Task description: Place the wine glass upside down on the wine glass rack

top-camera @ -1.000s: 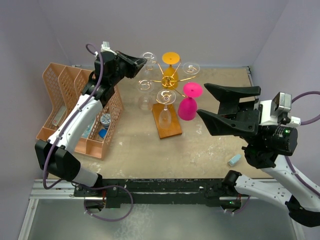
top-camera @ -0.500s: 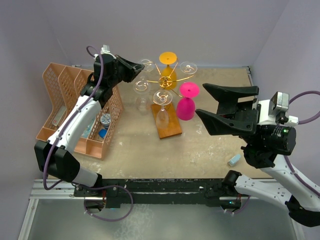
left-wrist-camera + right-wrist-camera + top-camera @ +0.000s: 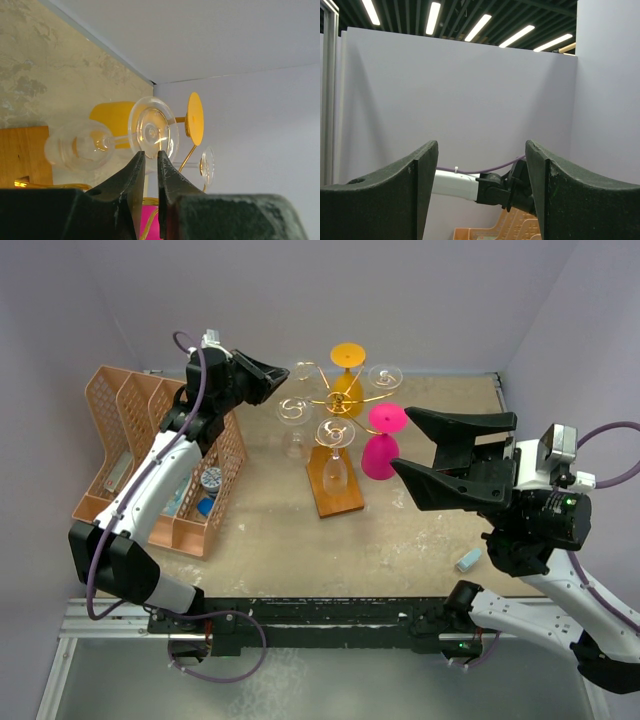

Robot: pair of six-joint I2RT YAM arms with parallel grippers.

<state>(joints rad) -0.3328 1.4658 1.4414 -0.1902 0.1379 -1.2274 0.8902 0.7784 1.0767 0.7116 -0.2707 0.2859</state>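
The wine glass rack (image 3: pixel 322 402), gold wire on a reddish-brown wooden base (image 3: pixel 345 498), stands at mid-back. Upside-down glasses hang on it: an orange one (image 3: pixel 347 375), a pink one (image 3: pixel 378 452) and several clear ones. My left gripper (image 3: pixel 281 372) is shut to a thin empty slit, just left of a clear wine glass (image 3: pixel 304 371). In the left wrist view that glass (image 3: pixel 152 131) lies just beyond my gripper (image 3: pixel 150 154), with the orange glass (image 3: pixel 195 120) behind it. My right gripper (image 3: pixel 403 441) is wide open and empty, raised right of the pink glass; the right wrist view (image 3: pixel 479 147) shows the wall and the left arm (image 3: pixel 470 186).
A peach lattice file organiser (image 3: pixel 125 430) stands at the left under my left arm, with small items in it. A small pale blue object (image 3: pixel 468 560) lies at the right front. Purple walls close the back and sides.
My left gripper has drawn back a little to the left, away from the clear glass foot. The rack and its glasses have shifted slightly. The right arm has barely moved.
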